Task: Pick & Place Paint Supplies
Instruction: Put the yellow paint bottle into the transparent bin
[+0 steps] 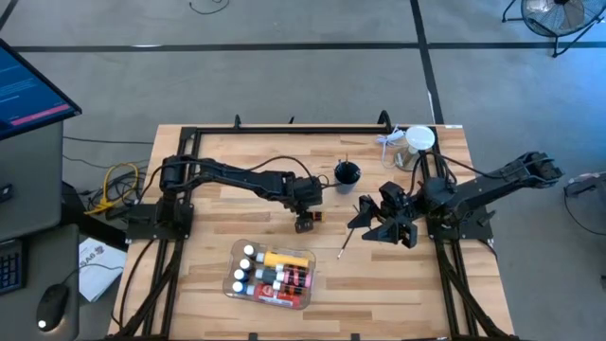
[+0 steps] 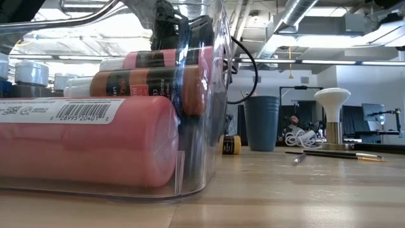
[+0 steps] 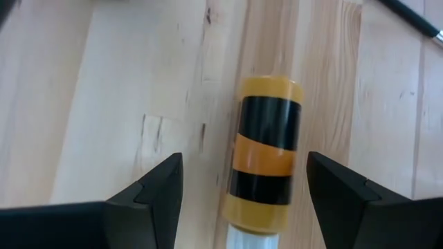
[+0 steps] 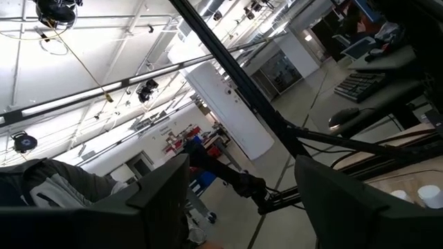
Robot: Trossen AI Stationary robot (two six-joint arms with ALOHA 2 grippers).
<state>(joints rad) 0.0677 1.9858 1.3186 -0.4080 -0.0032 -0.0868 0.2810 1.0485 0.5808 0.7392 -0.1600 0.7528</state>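
A small yellow paint bottle (image 3: 266, 166) with black bands and a white cap lies on its side on the wooden table (image 1: 398, 284). It also shows at mid-table in the high view (image 1: 313, 218) and, far off, in the low view (image 2: 231, 144). My left gripper (image 3: 242, 187) hangs over it, open, one finger on each side and neither touching. A clear bin (image 1: 270, 275) near the front edge holds several paint tubes and bottles. A thin brush (image 1: 351, 238) lies on the table. My right gripper (image 1: 371, 220) waits open, raised at the right, tipped upward.
A dark cup (image 1: 347, 173) stands behind the bottle. A clear jar with a white lid (image 1: 419, 142) stands at the far right corner. The bin fills the near left of the low view (image 2: 190, 126). Bare wood lies to the right of the bin.
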